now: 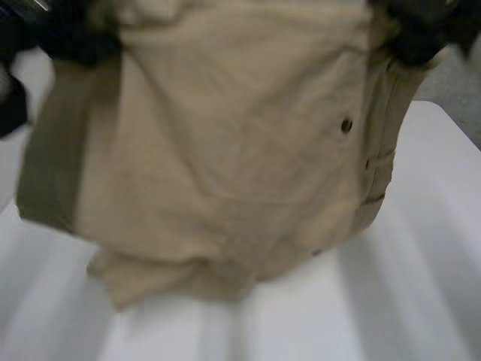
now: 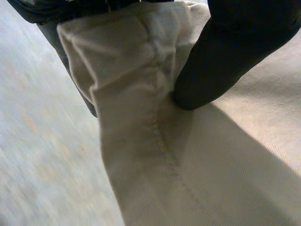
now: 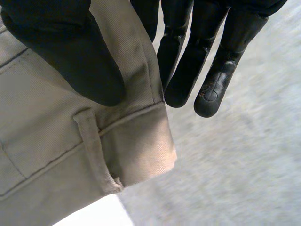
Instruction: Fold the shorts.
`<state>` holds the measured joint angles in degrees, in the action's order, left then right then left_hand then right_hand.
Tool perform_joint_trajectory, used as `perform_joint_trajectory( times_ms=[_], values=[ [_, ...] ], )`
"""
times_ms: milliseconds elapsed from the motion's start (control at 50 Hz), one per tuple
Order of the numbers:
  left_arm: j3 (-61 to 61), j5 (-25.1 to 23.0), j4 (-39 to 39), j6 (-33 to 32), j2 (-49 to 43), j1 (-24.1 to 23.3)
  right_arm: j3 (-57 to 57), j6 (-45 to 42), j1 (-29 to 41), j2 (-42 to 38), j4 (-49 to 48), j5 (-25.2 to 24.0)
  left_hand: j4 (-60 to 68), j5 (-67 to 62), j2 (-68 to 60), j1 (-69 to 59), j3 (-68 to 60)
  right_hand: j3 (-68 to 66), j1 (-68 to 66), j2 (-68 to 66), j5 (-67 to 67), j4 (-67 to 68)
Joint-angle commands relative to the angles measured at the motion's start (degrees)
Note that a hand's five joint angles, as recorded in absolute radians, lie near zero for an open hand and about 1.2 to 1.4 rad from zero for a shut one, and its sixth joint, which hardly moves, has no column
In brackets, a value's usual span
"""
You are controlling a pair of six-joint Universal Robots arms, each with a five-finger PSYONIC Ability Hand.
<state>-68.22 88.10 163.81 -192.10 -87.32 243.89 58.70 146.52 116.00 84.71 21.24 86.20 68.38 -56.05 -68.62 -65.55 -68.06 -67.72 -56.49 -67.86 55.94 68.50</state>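
Beige shorts (image 1: 225, 150) hang pinched in L hand (image 2: 225, 61), R hand (image 3: 70, 47).

Head view: we log soft, diffuse light. We read shorts (image 1: 225, 150) as mid-bright, with darker shaded strip down one side edge. We note table (image 1: 421, 286) bright, pale streaks across it, faint shadow under hem. Left wrist view: we see fold crest brightest, cloth below dimmer.

No writing, label, brand mark or number can be read anywhere on the shorts (image 1: 225, 150).
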Motion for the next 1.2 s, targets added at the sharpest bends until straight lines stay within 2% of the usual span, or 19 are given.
perform_joint_trajectory(
  times_ms=[20, 120, 180, 200, 220, 260, 280, 340, 360, 440, 520, 600, 740, 860, 880, 980, 1100, 1200],
  values=[
    [1.50, 0.67, 0.36, -0.30, -19.01, 0.01, 0.80, 0.70, 1.69, -14.12, -2.07, 0.46, 11.62, -13.95, -11.38, -14.45, -11.94, -12.28, -23.51, -12.14, 14.06, 11.50],
    [10.79, 3.12, 0.54, -0.47, -34.37, 0.01, -0.34, 2.80, 1.78, -23.70, -9.27, 2.30, 11.62, -13.95, -11.38, -14.45, -11.94, -12.28, -23.51, -12.14, 14.06, 11.50],
    [16.52, 4.80, 0.89, -1.61, -39.58, 0.01, -1.75, 4.30, 1.78, -28.89, -17.17, 3.80, 11.62, -13.95, -11.38, -14.45, -11.94, -12.28, -23.51, -12.14, 14.06, 11.50],
    [20.80, 6.02, 1.59, -2.75, -42.55, -0.08, -2.27, 4.39, 1.78, -30.03, -19.46, 4.23, 11.62, -13.95, -11.38, -14.45, -11.94, -12.28, -23.51, -12.14, 14.06, 11.50],
    [23.11, 6.56, 2.38, -3.11, -43.98, -0.08, -3.76, 4.91, 1.78, -32.48, -25.66, 5.28, 11.62, -13.95, -11.38, -14.45, -11.94, -12.28, -23.51, -12.14, 14.06, 11.50],
    [27.24, 7.26, 5.01, -3.63, -46.09, -0.17, -4.47, 5.18, 1.78, -33.64, -29.65, 5.47, 11.62, -13.95, -11.38, -14.45, -11.94, -12.28, -23.51, -12.14, 14.06, 11.50],
    [30.92, 7.44, 9.29, -4.51, -47.58, -0.26, -5.34, 5.53, 1.87, -34.60, -35.07, 5.47, 11.62, -13.95, -11.38, -14.45, -11.94, -12.28, -23.51, -12.14, 14.06, 11.50],
    [35.51, 8.49, 17.21, -4.69, -48.30, -0.08, -6.84, 5.80, 1.78, -35.49, -44.58, 5.65, 11.62, -13.95, -11.38, -14.45, -11.94, -12.28, -23.51, -12.14, 14.06, 11.50],
    [37.18, 9.45, 22.11, -4.60, -47.95, -0.17, -7.98, 5.71, 1.78, -35.58, -51.23, 5.82, 11.62, -13.95, -11.38, -14.45, -11.94, -12.28, -23.51, -12.14, 14.06, 11.50],
    [39.13, 12.80, 33.83, -4.17, -45.49, -0.87, -10.27, 5.88, 1.69, -34.79, -62.68, 6.08, 11.62, -13.95, -11.38, -14.45, -11.94, -12.28, -23.51, -12.14, 14.06, 11.50],
    [37.55, 13.68, 40.70, -2.59, -38.99, -0.87, -11.24, 6.06, 1.52, -32.08, -67.90, 6.00, 11.62, -13.95, -11.38, -14.45, -11.94, -12.28, -23.51, -12.14, 14.06, 11.50],
    [35.00, 13.33, 41.06, 0.75, -35.64, -0.43, -11.24, 6.93, 1.51, -30.66, -67.91, 5.65, 11.62, -13.95, -11.38, -14.45, -11.94, -12.28, -23.51, -12.14, 14.06, 11.50],
    [24.92, 13.24, 38.69, 2.08, -34.94, -0.43, -8.70, 7.11, 1.43, -30.48, -63.17, 5.29, 11.62, -13.95, -11.38, -14.45, -11.94, -12.28, -23.51, -12.14, 14.06, 11.50],
    [12.52, 13.07, 38.33, 1.90, -35.38, -0.08, -5.18, 7.11, 1.25, -33.65, -54.37, 3.89, 11.62, -13.95, -11.38, -14.45, -11.94, -12.28, -23.51, -12.14, 14.06, 11.50],
    [9.10, 12.98, 38.33, 1.81, -35.81, -0.08, -2.65, 6.68, 1.16, -35.82, -49.93, 2.50, 11.62, -13.95, -11.38, -14.45, -11.94, -12.28, -23.51, -12.14, 14.06, 11.50],
    [-0.15, 12.98, 37.98, 1.37, -37.30, -0.17, 1.32, 4.75, 1.16, -41.37, -41.29, -0.15, 11.62, -13.95, -11.38, -14.45, -11.94, -12.28, -23.51, -12.14, 14.06, 11.50],
    [-6.92, 12.98, 34.39, -1.43, -44.78, -1.05, 3.69, -2.01, 1.17, -46.30, -32.41, 0.63, 11.62, -13.95, -11.38, -14.45, -11.94, -12.28, -23.51, -12.14, 14.06, 11.50],
    [-9.74, 12.80, 30.34, -4.07, -45.14, -2.63, 6.86, -2.20, 0.72, -43.94, -29.06, 2.30, 10.81, -13.14, -10.57, -13.63, -11.13, -12.28, -23.51, -12.14, 14.06, 11.50]
  ],
)
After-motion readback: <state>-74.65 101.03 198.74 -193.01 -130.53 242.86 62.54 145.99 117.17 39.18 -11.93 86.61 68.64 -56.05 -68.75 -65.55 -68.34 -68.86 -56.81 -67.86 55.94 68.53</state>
